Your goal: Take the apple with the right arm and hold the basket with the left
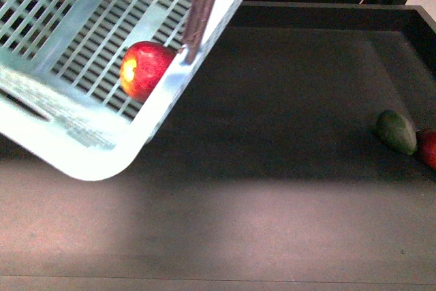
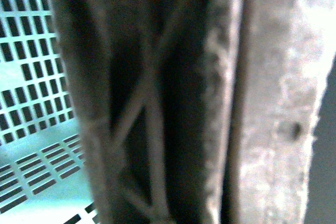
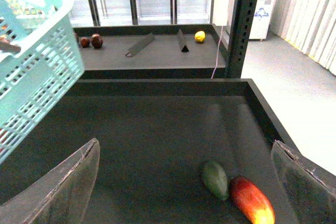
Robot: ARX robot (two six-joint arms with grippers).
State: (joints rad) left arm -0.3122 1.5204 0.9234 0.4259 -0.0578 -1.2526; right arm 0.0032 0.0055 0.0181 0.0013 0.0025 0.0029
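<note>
Front: the apple [image 1: 144, 68] lies inside the tilted basket [image 1: 82, 141], against its wall. Left wrist: a handle [image 2: 147, 103] fills my view; the left claw's state I cannot tell. Right wrist: right claw [image 3: 185, 145] gapes empty over the counter [image 3: 157, 124].

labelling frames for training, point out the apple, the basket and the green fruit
apple [image 1: 146, 69]: front view, middle of its red skin.
basket [image 1: 95, 158]: front view, its rounded near corner rim.
green fruit [image 3: 216, 179]: right wrist view, middle of its body.

Front looks down, left wrist close-up, right wrist forward; basket [image 1: 95, 158] shared
</note>
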